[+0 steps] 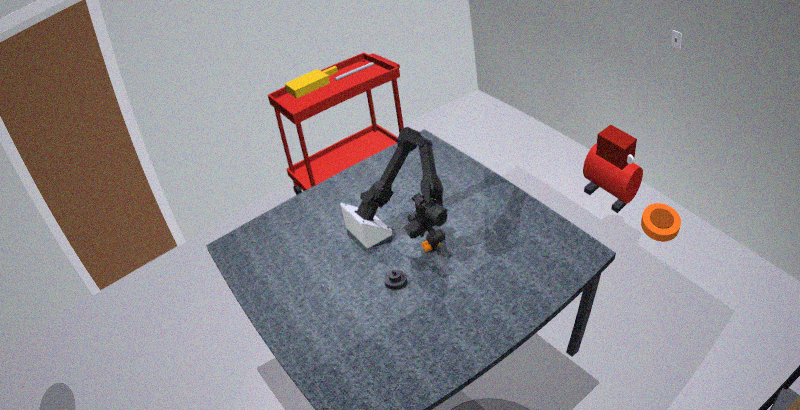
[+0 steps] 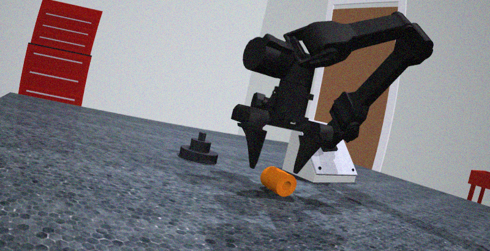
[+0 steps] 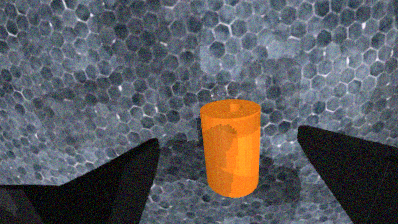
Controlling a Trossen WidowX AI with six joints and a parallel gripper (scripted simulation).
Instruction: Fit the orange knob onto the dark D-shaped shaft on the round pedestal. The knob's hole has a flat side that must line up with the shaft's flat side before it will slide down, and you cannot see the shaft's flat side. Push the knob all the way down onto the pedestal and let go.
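The orange knob (image 1: 428, 246) (image 2: 275, 180) (image 3: 232, 155) lies on its side on the table. In the exterior view one end face with a round-looking hole shows; the hole's flat side cannot be made out. My gripper (image 2: 274, 171) (image 3: 227, 138) is wide open, pointing down just above the knob, with nothing between its fingers. In the wrist view the knob lies between the two fingertips in the picture, touching neither. The round pedestal (image 1: 395, 281) (image 2: 198, 157) stands upright on the table, apart from the knob, with the bare dark shaft (image 2: 202, 136) on top. The shaft's flat side cannot be seen.
The arm's white wedge-shaped base (image 1: 364, 230) (image 2: 334, 163) stands on the dark table (image 1: 335, 318) (image 2: 102, 180) near the knob. A red cart (image 1: 335, 97) stands beyond the table edge. A red compressor (image 1: 612, 175) and an orange ring (image 1: 661, 235) are on the floor.
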